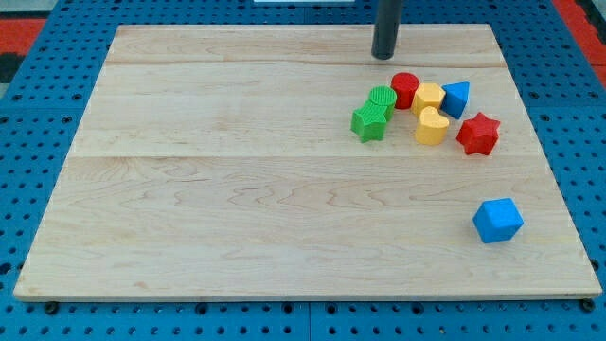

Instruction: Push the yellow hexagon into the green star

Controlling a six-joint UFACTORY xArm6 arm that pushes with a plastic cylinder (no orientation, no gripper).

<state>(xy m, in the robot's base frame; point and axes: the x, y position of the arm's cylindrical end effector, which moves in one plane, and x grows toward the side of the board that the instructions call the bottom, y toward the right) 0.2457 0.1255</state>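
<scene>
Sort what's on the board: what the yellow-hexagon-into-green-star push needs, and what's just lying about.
Job: yellow hexagon, green star, my tip at the view's top, above the cluster, touching nothing.

Lying about: green cylinder, red cylinder, blue triangle, yellow heart, red star, blue cube.

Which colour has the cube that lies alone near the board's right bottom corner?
Blue: the cube, seen in the camera view.
</scene>
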